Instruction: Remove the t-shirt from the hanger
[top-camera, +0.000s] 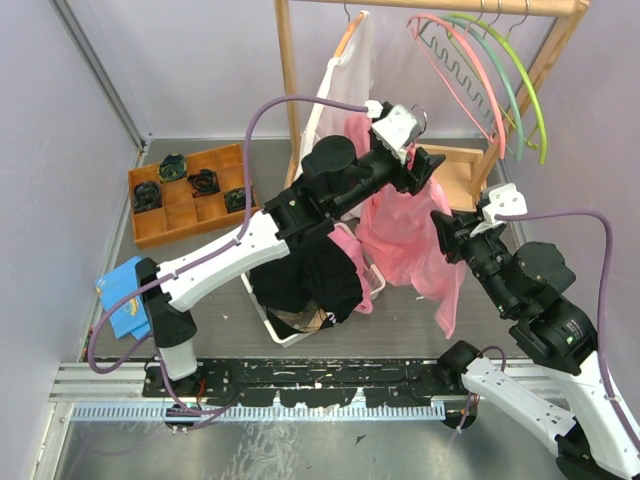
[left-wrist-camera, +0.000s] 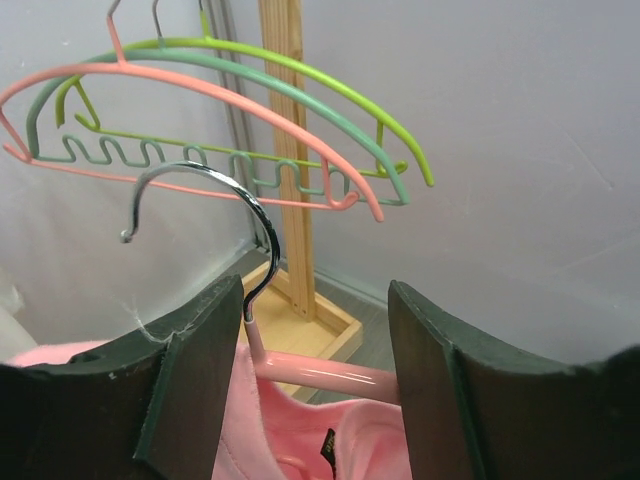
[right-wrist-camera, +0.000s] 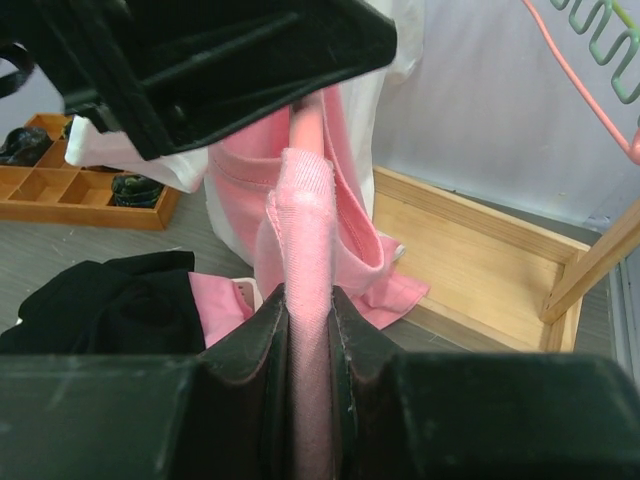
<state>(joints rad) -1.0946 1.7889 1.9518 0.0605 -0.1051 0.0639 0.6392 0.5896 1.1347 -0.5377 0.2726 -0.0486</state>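
Pink t-shirt (top-camera: 405, 235) hung in the air just right of table centre, draped on a pink hanger (left-wrist-camera: 320, 375). The hanger's chrome hook (left-wrist-camera: 215, 180) stood free, caught on nothing.

Left gripper (left-wrist-camera: 312, 330): my fingers (left-wrist-camera: 200, 370) were spread to either side of the hanger's neck. The neck lay against the inner face of one finger, and the pink bar ran across to the other. I could not tell whether they clamped it.

Right gripper (right-wrist-camera: 310, 300): at 3 o'clock of the shirt, pressed together on a bunched fold of the pink cloth, which rose straight up out of the pinch.

Surroundings, seen from above:
- White garment (top-camera: 350, 60) at 11 o'clock of the shirt, hung on the wooden rack's rail.
- Empty coloured hangers (top-camera: 500, 70) (pink, green, yellow-green) at 1 o'clock, on the rack's rail.
- White basket (top-camera: 270, 325) at 8 o'clock, black clothes (top-camera: 310, 275) heaped over its rim and pink cloth at its right edge.
- Orange compartment tray (top-camera: 185, 215) at 9 o'clock, well apart, with dark items in several cells.
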